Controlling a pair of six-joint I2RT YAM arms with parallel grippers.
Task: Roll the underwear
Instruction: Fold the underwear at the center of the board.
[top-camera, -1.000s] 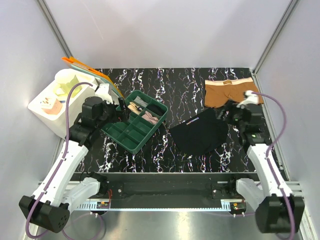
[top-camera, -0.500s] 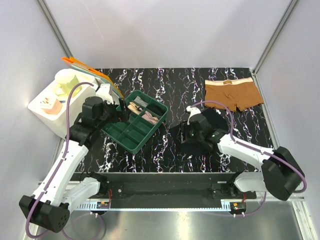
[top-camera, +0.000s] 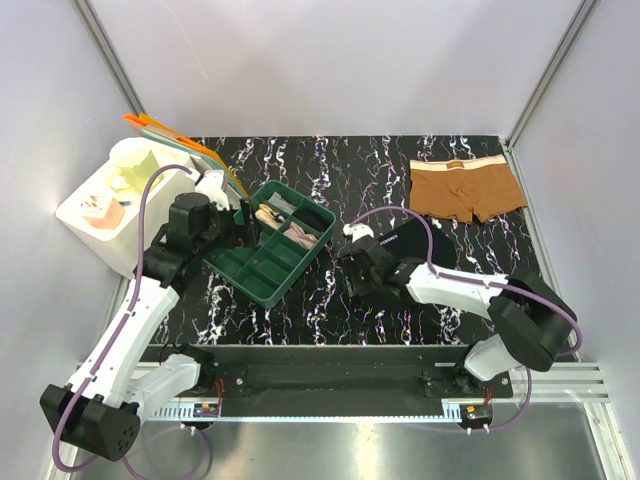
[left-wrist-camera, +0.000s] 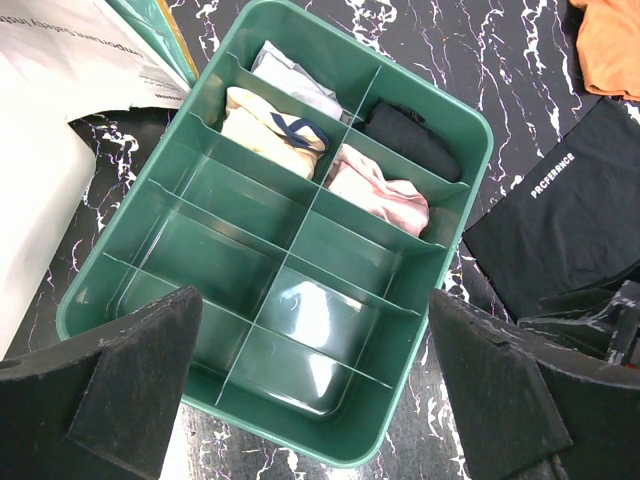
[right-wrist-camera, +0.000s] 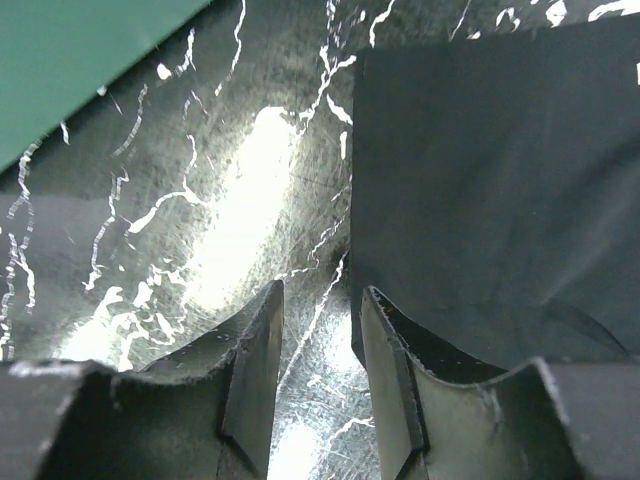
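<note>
Black briefs (right-wrist-camera: 480, 180) lie flat on the marbled table (top-camera: 330, 160) beside the green tray (left-wrist-camera: 470, 110), with the right gripper (right-wrist-camera: 322, 290) narrowly parted and empty at their left edge, the left gripper (left-wrist-camera: 312, 300) spread wide above the tray, and the brown briefs (top-camera: 465, 190) flat at the far right.

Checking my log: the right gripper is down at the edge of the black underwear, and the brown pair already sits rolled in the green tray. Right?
Not quite. The top view shows the brown pair lying flat, unrolled, on the table outside the green tray. The right gripper is at the edge of the black underwear.
</note>
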